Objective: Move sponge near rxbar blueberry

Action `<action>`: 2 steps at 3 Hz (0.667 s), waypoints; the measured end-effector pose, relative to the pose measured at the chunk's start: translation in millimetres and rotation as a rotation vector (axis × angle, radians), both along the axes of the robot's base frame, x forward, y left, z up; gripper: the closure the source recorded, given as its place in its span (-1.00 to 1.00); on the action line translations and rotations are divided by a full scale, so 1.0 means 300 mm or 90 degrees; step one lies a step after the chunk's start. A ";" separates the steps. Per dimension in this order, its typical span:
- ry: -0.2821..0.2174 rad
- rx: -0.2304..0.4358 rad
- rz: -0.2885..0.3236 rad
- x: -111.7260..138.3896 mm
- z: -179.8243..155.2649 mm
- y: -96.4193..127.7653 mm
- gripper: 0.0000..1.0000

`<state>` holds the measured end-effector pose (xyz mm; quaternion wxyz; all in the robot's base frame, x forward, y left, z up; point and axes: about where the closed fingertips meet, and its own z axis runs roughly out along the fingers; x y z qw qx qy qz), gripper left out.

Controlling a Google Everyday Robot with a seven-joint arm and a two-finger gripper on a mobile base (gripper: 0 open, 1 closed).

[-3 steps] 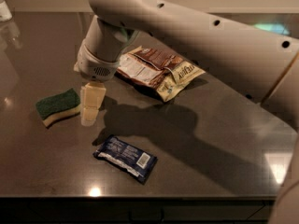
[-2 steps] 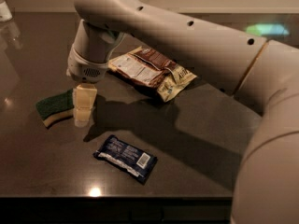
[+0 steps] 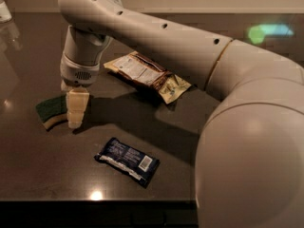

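The sponge (image 3: 51, 109), dark green on top with a pale yellow base, lies on the dark table at the left. My gripper (image 3: 76, 109) slants down at the sponge's right end, its cream tip touching or just over that end. The rxbar blueberry (image 3: 127, 160), a dark navy wrapper with white print and a barcode patch, lies flat nearer the front edge, to the right of and below the sponge, a short gap away. My arm sweeps in from the right across the view.
A brown-and-cream snack bag (image 3: 147, 75) lies behind the gripper toward the table's middle. A pale object (image 3: 4, 11) stands at the far left back corner. The table's front edge (image 3: 95, 202) runs below the bar.
My gripper and arm have moved left, from beside the sponge's right side to over its right end. The sponge and bar have not moved; the snack bag has shifted a little left.
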<state>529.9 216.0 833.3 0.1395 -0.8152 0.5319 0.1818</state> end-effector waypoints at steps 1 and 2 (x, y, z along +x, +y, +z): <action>0.014 -0.004 0.011 -0.001 0.001 0.009 -0.18; 0.026 0.015 0.016 -0.007 0.044 0.000 0.28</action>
